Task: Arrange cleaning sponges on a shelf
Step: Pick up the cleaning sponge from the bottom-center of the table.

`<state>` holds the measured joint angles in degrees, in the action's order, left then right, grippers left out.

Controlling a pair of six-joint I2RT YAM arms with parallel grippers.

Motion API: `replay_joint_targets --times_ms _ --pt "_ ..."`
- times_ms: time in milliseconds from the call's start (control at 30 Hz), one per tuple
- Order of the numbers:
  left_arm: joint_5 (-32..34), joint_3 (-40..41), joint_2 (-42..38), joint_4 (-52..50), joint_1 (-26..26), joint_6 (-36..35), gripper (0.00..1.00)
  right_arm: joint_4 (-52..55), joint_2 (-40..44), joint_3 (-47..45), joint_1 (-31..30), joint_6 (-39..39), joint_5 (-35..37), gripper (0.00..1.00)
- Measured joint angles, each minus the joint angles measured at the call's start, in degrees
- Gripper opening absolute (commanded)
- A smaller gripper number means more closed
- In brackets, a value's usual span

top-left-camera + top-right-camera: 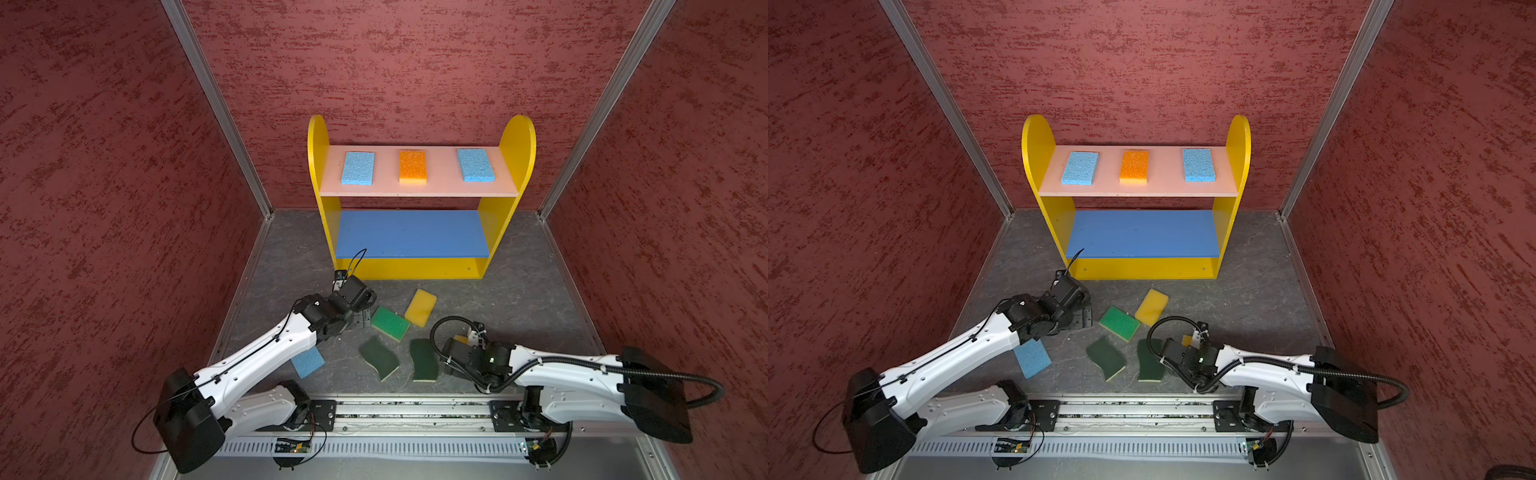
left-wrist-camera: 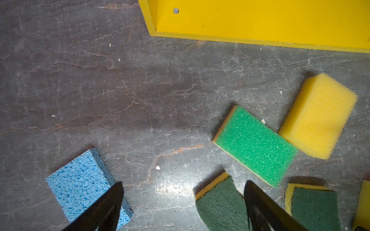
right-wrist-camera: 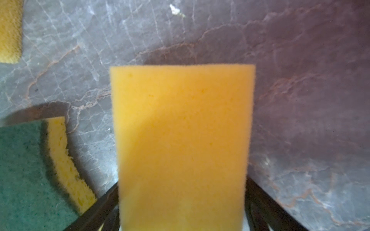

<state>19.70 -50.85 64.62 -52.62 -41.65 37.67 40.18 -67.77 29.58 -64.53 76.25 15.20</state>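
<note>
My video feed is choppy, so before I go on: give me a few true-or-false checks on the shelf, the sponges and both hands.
1. The pink top board holds three sponges. True: an orange-topped sponge between two light blue sponges.
2. The blue middle board holds one sponge. False: it is bare.
3. The left hand grips the bright green sponge. False: that hand is open and empty; the sponge lies on the tabletop.
4. A yellow sponge sits between the right hand's fingers. True.
</note>
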Motion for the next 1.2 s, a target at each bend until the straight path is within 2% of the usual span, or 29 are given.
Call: replay_joint_targets --times_ms 300,433,567,767,867,1033,1200 --pt "-0.31 0.00 2.03 0.59 0.37 0.00 0.95 0.22 -1.09 0.31 1.68 -1.73 0.04 0.83" --pt "-0.39 0.00 2.45 1.03 0.63 0.00 0.95 0.92 -4.94 2.32 1.99 -3.93 0.07 0.80" --pt "-0.57 0.00 2.64 1.25 0.81 -0.02 0.95 0.31 -9.29 5.29 2.25 -6.14 0.28 0.82" --pt "-0.61 0.00 2.67 1.25 1.20 -0.02 0.95 -1.05 -10.97 6.54 2.38 -7.91 0.26 0.70" --pt "-0.63 0.00 2.67 1.25 1.49 -0.02 0.95 -1.09 -10.97 6.54 2.40 -8.39 0.28 0.74" --pt "-0.70 0.00 2.67 1.25 1.81 -0.04 0.95 -1.01 -10.82 6.54 2.40 -8.61 0.44 0.75" --pt "-0.74 0.00 2.67 1.25 1.86 -0.26 0.95 0.15 -9.20 6.47 2.56 -10.12 0.57 0.71"
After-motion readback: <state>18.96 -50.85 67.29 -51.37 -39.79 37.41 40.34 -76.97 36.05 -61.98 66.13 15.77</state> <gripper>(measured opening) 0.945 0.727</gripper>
